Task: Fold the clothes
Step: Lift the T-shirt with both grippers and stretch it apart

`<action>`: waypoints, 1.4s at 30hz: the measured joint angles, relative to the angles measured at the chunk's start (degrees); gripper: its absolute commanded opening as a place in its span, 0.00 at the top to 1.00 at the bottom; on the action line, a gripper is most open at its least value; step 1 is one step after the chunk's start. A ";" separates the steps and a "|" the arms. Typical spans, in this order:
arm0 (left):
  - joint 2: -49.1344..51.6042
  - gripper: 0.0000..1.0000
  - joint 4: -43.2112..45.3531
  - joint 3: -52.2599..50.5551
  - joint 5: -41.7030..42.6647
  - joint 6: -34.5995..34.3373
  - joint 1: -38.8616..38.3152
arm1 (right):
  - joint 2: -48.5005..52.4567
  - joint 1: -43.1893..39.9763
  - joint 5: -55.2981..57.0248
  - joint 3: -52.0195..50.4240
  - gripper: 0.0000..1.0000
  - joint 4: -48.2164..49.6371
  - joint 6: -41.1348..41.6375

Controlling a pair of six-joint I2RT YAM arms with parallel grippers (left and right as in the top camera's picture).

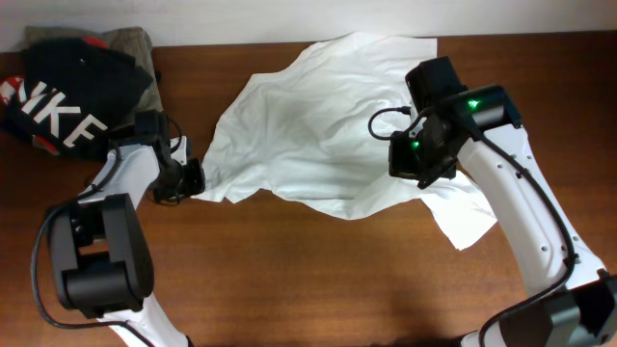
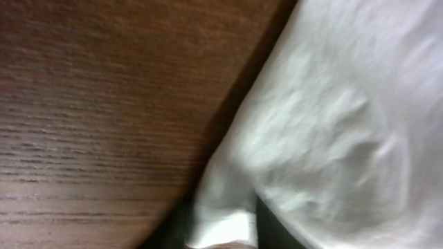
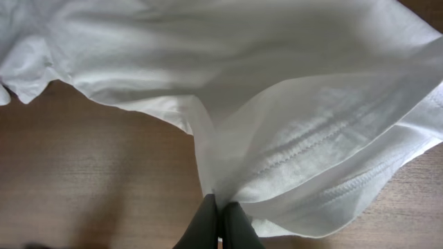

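Tabletop (image 1: 318, 280) of brown wood grain fills the scene, with a pale wall strip (image 1: 241, 19) along its far edge. White shirt (image 1: 308, 125) lies crumpled across the far middle. Left gripper (image 1: 193, 178) pinches the shirt's left edge. The right gripper (image 1: 424, 169) is clenched on a fold at the right. Dark clothes (image 1: 67, 96) sit piled far left.

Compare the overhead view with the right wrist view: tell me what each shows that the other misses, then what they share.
Only overhead: the left gripper at the white shirt's edge, and a black Nike garment at the table's corner. Only right wrist: the right gripper's fingers shut on a fabric fold, and the stitched hem. Both: the shirt on the wooden table.
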 measured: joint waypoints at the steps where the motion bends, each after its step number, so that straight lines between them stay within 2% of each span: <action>1: 0.09 0.99 0.00 0.00 0.04 -0.24 0.00 | 0.00 0.00 0.00 0.00 0.96 0.02 0.00; 7: 0.22 0.99 -0.42 0.09 0.24 -0.13 0.02 | 0.00 0.00 0.02 0.00 0.96 1.84 0.59; 12: -1.86 0.99 -8.24 5.33 -0.02 -0.09 0.07 | 0.00 -0.35 1.40 1.01 0.96 2.14 1.14; 15: -9.97 0.99 -10.54 10.91 0.00 -0.09 0.07 | -0.28 -1.22 2.75 5.38 0.96 -0.28 0.79; 19: -24.92 0.99 -16.02 19.87 -0.46 -0.07 0.07 | -3.17 -2.82 4.85 16.52 0.96 -5.88 -0.48; 27: -47.82 0.99 -24.46 37.33 -8.83 -0.46 0.07 | -13.79 -3.37 11.23 38.95 0.96 -15.98 -0.72; 33: -61.22 0.99 -25.59 42.12 -12.59 -1.40 0.07 | -21.29 -3.37 12.02 43.50 0.96 -16.68 -0.66; 38: -61.27 0.99 -27.61 41.99 -15.34 -2.99 0.07 | -22.27 -3.37 12.39 43.95 0.96 -16.33 -0.70; 42: -51.84 0.99 -29.70 41.64 -15.72 -3.39 0.07 | -15.85 -3.37 14.05 44.15 0.96 -15.76 -0.70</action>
